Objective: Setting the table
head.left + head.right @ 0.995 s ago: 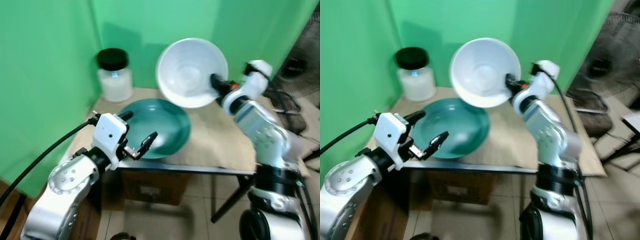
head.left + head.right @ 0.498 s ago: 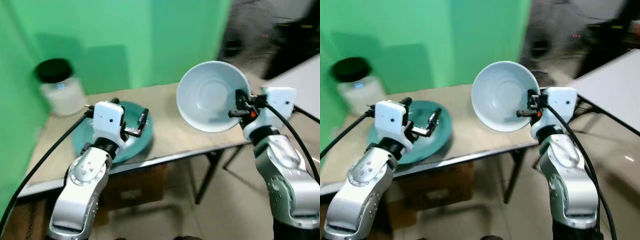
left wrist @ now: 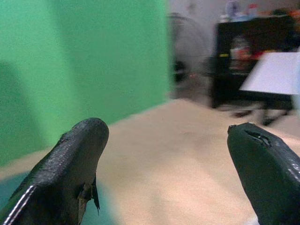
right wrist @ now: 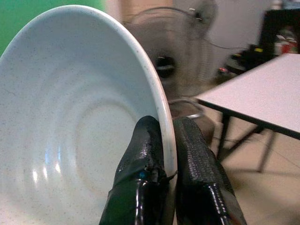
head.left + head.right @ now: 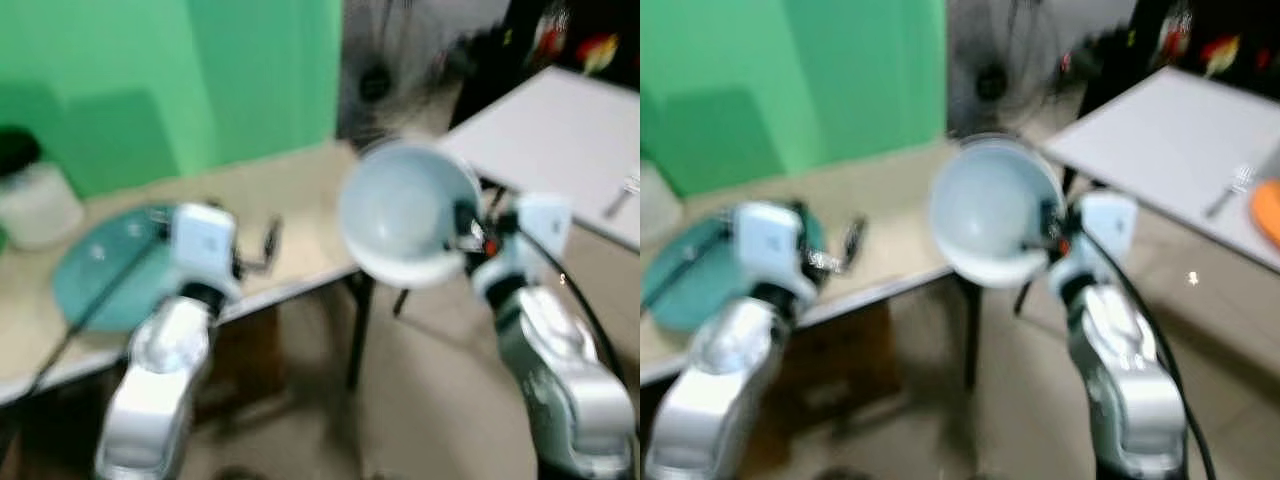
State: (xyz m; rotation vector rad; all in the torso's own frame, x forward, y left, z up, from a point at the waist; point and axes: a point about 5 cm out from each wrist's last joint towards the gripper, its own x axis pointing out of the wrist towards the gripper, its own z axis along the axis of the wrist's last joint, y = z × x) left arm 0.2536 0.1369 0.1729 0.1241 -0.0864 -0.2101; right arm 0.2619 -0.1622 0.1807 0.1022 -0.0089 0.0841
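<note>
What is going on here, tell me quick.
The robot is carrying a white bowl, pinched at its rim by the right gripper and held up in the air, tilted on edge. The left gripper is open and empty, over the beige table near the teal plate that lies there. A white table stands to the right with a fork on it. The head views are blurred.

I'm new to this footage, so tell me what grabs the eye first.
The white bowl stands out, held up by its rim in the right gripper, off the beige table's edge. The teal plate lies on that table by the empty, open left gripper. A white table stands to the right.
</note>
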